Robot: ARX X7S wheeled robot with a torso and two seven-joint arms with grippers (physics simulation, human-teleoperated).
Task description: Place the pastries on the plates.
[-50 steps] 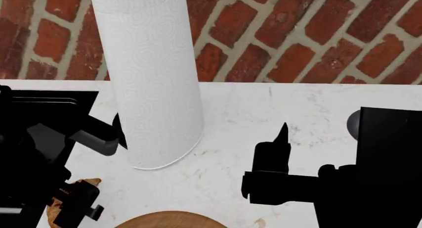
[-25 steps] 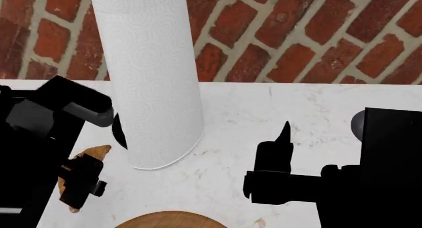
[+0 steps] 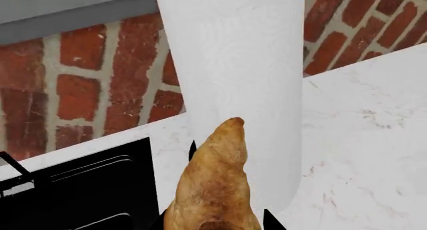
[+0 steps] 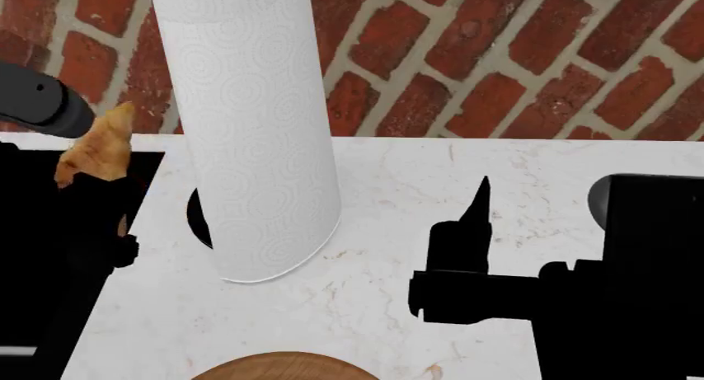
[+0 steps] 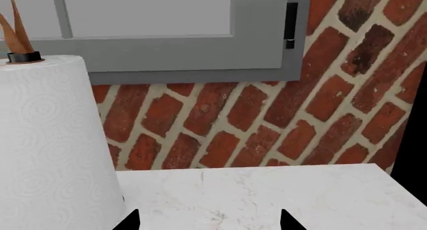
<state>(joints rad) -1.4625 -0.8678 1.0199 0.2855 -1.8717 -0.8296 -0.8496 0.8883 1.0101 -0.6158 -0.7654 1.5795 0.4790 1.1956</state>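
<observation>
- The croissant [image 4: 97, 149] is up off the bench [image 4: 440, 199], held in the left gripper [image 3: 213, 222] at the head view's left edge, above the black sink [image 4: 66, 256] and just left of the paper roll [image 4: 247, 133].
- In the left wrist view it points away from the camera, its tip towards the roll, with a dark jaw tip on each side of its near end: the jaws are closed on that end. A grip at one end leaves the rest free, probably so it can be laid down flat.
- Being carried high likely keeps it clear of the roll and the sink while it travels.
- A dark grey rim [image 4: 200, 215] peeks from behind the roll's base. It is the base of the roll's holder, not a plate.
- The wooden plate [image 4: 283, 367] sits at the near edge of the bench. It is a target.
- The right gripper [image 5: 207, 220] hovers over bare bench, well apart from the croissant. Its jaws stand apart with nothing between them.
- The bun is not clearly in view.
- Risk, as I judge it: brushing the roll on the way.
</observation>
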